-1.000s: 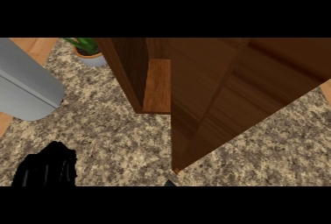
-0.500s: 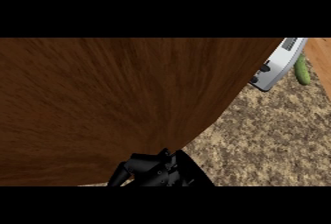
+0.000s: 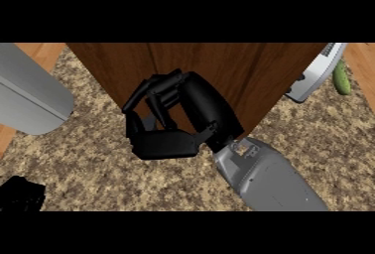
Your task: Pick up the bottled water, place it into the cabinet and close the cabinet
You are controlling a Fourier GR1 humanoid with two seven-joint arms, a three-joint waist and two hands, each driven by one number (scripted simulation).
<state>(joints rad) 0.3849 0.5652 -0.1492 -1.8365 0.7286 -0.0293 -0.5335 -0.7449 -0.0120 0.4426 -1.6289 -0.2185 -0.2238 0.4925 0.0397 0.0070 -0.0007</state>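
The wooden cabinet point(image 3: 219, 64) fills the top middle of the head view, showing one flat brown face with a thin vertical seam. My right hand point(image 3: 198, 106) lies against that face with relaxed, slightly bent fingers pointing up and left. It holds nothing, and its grey forearm point(image 3: 267, 181) runs in from the lower right. Only a dark bit of my left hand point(image 3: 18, 196) shows at the lower left corner, low over the counter. No bottled water is in view.
A large grey rounded object point(image 3: 29, 99) stands at the left on the speckled counter point(image 3: 95, 163). A white-grey appliance point(image 3: 319, 72) and a green cucumber point(image 3: 341, 79) lie to the cabinet's right. Bare counter stretches between the two hands.
A second ago a cabinet door stood open; now the front is one flat face. My right hand has risen from the lower edge onto the wood. The view itself has not shifted.
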